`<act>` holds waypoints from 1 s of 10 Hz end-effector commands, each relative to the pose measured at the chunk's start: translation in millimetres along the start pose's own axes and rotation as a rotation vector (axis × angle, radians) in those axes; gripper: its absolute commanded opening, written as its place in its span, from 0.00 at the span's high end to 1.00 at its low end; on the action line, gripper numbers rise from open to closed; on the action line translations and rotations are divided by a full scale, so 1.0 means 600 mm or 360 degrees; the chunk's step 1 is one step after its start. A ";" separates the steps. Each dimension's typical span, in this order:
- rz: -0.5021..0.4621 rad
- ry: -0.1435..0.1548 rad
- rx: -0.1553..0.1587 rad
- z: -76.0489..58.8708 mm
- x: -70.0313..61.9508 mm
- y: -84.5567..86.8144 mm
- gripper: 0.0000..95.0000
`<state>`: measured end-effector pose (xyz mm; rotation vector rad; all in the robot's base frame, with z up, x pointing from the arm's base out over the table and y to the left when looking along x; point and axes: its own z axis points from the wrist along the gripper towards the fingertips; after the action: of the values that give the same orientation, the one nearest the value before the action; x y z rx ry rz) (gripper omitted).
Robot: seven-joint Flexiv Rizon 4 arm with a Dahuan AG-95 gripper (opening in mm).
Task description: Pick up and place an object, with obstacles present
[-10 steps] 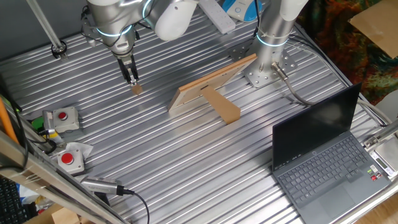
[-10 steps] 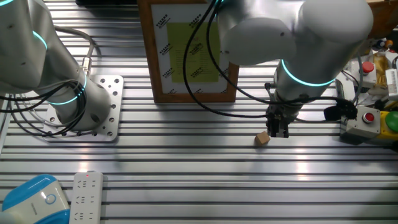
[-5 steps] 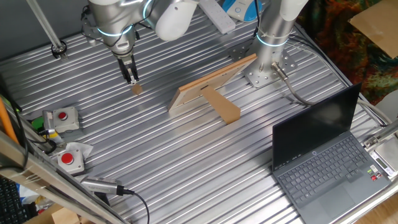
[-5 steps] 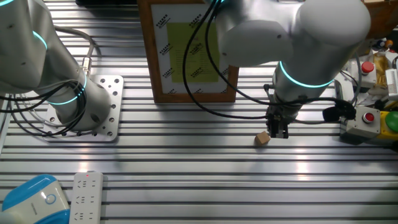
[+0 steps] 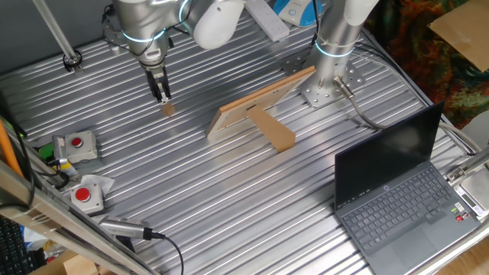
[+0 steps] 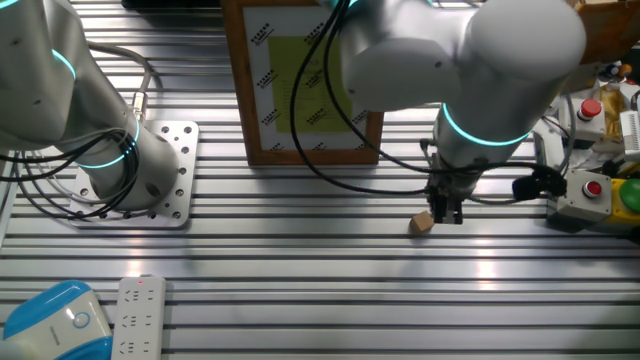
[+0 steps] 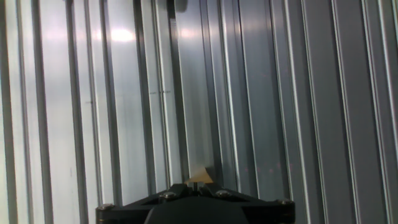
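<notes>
So we've got the gripper [image 5: 163, 98] hanging low over the ribbed metal table [image 5: 229, 191], pointing straight down, with the little tan cube [image 5: 168, 109] sitting on the table right by its tip. From one fixed view the cube looks just below and a hair to the right of the fingers; from the other fixed view the cube [image 6: 422, 223] sits just left of the gripper [image 6: 449, 215], so close we can't tell whether they touch. The fingers look drawn close together with nothing between them, but honestly they're too small and dark for us to call it open or closed. In the hand view we only catch a tan corner of the cube [image 7: 199, 178] peeking over the dark gripper body at the bottom edge, everything else is table slats. The obstacles are well apart from all this: the thin light-wood panel [image 5: 260, 103] stands on edge with the brown bar [image 5: 273, 130] butting against its middle, making a T. A black laptop [image 5: 401, 187] sits open way off on the far side of that T, and two red button boxes [image 5: 75, 143] rest near the table edge.
</notes>
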<state>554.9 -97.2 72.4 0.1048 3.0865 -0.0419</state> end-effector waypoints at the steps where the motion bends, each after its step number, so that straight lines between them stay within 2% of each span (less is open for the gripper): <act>1: 0.0002 0.0005 -0.0026 0.002 -0.001 -0.002 1.00; 4: -0.0032 -0.0008 -0.0084 0.003 0.000 -0.002 1.00; 10: -0.0003 -0.0019 -0.0075 0.032 0.003 -0.001 1.00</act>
<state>554.8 -98.3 52.1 0.1044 3.0724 0.0304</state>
